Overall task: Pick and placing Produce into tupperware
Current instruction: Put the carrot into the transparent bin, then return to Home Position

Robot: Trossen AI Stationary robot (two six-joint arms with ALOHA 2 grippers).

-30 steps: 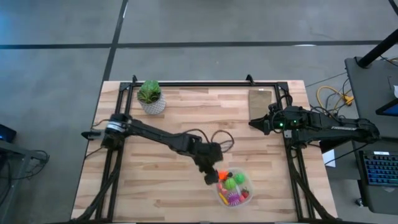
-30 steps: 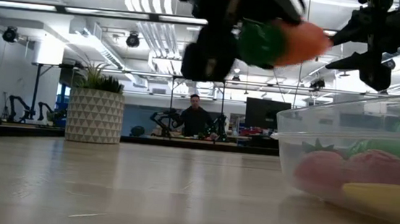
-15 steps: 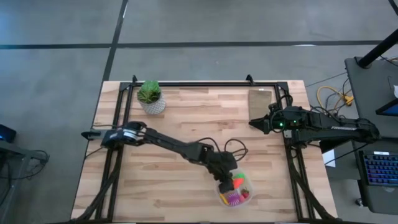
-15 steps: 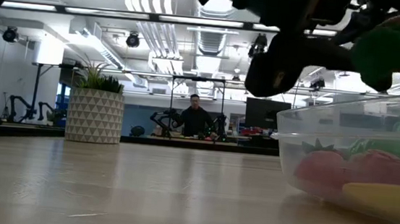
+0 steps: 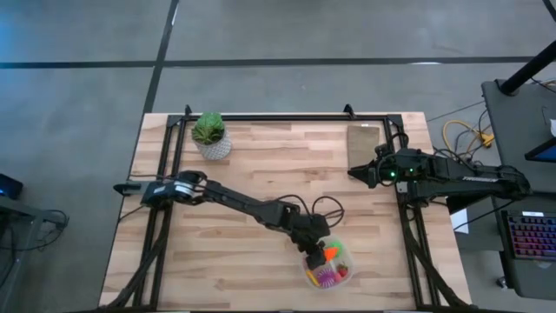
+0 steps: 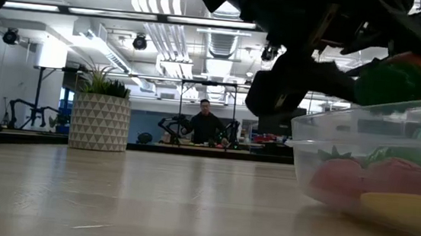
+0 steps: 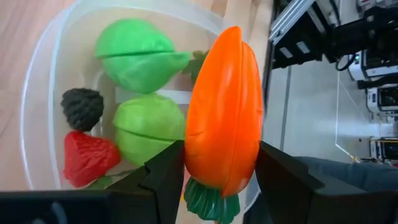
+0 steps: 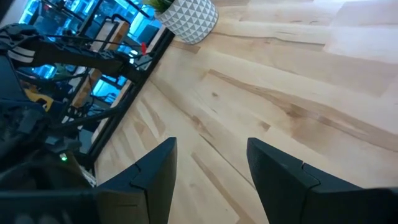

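- The orange carrot (image 7: 222, 106) is pinched between the two dark fingers (image 7: 163, 174) of the left gripper (image 5: 320, 252), its green stem end (image 7: 210, 198) pointing back toward the wrist.
- It hangs over the tupperware (image 7: 46, 74), a clear round bowl near the table's front edge, right of centre in the high view.
- Inside the bowl lie two green balls (image 7: 149, 127), a red strawberry (image 7: 87, 157) and a dark knobbly berry (image 7: 82, 107); the strawberry touches the lower green ball.
- In the low view the carrot and its green end (image 6: 393, 79) sit just above the bowl's rim (image 6: 363, 124).
- The left arm (image 5: 234, 202) reaches diagonally across the wooden table (image 5: 252, 165) to the bowl.
- The right gripper (image 5: 354, 172) waits over the table's right side, beside a tan board (image 5: 365, 143), its fingers (image 8: 155, 174) spread and empty.
- A potted plant (image 5: 210, 135) stands at the back left.
- A person (image 6: 205, 125) shows far behind the table.
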